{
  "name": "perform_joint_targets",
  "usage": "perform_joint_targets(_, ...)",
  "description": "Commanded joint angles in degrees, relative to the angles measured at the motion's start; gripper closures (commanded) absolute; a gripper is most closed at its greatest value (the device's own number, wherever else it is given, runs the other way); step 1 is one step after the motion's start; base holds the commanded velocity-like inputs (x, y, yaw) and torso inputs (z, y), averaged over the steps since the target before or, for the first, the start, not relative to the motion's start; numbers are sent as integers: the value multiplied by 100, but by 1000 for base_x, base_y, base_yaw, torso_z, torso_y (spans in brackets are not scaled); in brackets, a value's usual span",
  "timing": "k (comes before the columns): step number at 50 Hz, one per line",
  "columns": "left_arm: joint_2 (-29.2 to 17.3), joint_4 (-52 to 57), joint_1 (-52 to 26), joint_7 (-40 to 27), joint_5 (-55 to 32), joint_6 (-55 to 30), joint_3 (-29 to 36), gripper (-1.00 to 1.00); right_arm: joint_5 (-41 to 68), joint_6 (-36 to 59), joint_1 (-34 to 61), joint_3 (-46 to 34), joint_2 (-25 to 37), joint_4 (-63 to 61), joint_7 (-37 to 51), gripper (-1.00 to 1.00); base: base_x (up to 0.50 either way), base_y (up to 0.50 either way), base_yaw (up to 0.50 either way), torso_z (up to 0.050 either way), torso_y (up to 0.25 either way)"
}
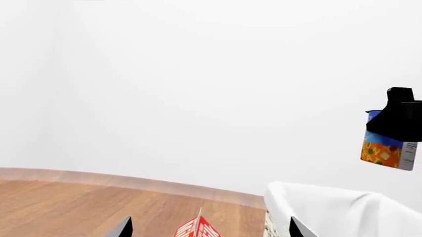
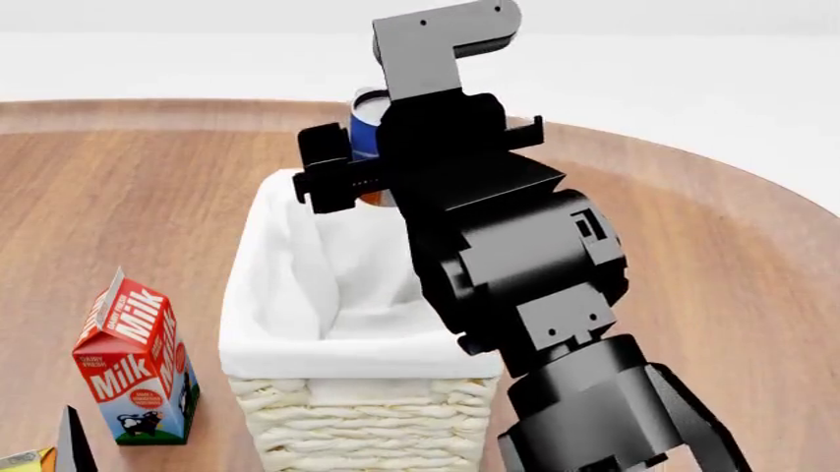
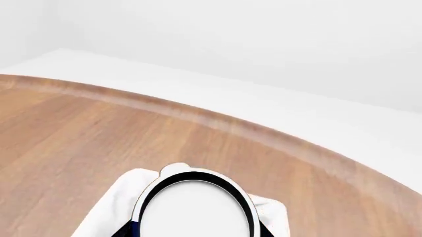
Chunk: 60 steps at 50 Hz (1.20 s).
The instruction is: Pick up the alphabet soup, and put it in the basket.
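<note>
The right gripper is clamped on the alphabet soup, a blue can with a white top. It holds the can up in the air over the far end of the basket, not touching the cloth. In the left wrist view the can hangs clear above the basket's white rim, with plain air between them. In the right wrist view the can's round white lid fills the low middle, and the white cloth shows on both sides of it. The basket stands on the round wooden table. Inside, its white lining looks bare where it shows. A red milk carton stands upright on the table just beside the basket's left wall, with a thin gap between them. The table's curved edge runs behind the basket, and there is wide open wood to the right of it. The big black right arm leans over the basket's right wall. Only two dark fingertips of the left gripper show, spread wide apart with nothing held between them.
</note>
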Motion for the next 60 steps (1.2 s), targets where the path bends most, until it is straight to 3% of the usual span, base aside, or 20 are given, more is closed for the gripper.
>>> perform_joint_targets(1, -4, -14, -1, -6, 14, 24, 18, -100, 48, 121, 125, -125, -111, -15, -157, 100, 0, 0, 0, 0, 0)
perform_joint_targets(19, 18, -2, -50, -205, 258, -190, 34, -100, 394, -230, 219, -576, -157, 390, -147, 100, 0, 0, 0, 1, 1)
perform_joint_targets(60, 1, -50, -79, -246, 327, -119, 94, -100, 803, -411, 301, -1075, -107, 454, -37, 100, 0, 0, 0, 0, -78)
